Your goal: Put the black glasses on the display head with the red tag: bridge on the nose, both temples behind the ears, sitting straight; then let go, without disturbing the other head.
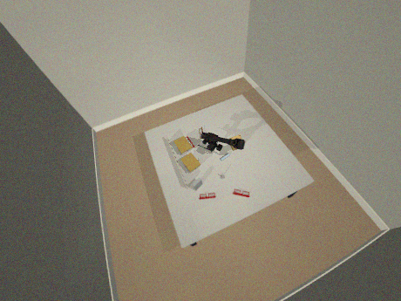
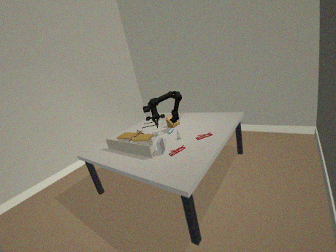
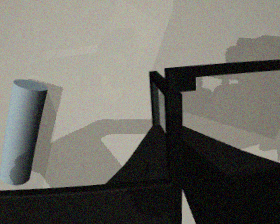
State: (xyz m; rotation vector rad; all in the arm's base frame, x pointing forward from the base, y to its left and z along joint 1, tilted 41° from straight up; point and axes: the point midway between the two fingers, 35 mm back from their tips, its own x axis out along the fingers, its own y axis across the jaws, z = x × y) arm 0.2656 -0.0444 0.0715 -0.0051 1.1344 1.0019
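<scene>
My gripper [image 1: 205,137] [image 2: 156,123] [image 3: 164,133] is shut on the black glasses [image 3: 188,72] [image 2: 148,123] and holds them above the table, behind the display stand. In the wrist view the thin black frame stands up between my dark fingers. Two tan display heads lie on the grey stand [image 1: 179,172] [image 2: 126,148]. The far head [image 1: 182,145] has a red tag [image 1: 190,141] [image 2: 137,134] beside it. The near head [image 1: 190,162] lies next to it. The glasses are apart from both heads.
A light blue cylinder [image 3: 24,131] [image 1: 225,157] [image 2: 170,131] lies on the table near the gripper. Two red glasses [image 1: 207,195] [image 1: 241,193] [image 2: 177,150] [image 2: 204,135] lie towards the front. The arm's tan base [image 1: 236,140] [image 2: 173,122] stands behind. A small grey post [image 2: 178,134] stands nearby.
</scene>
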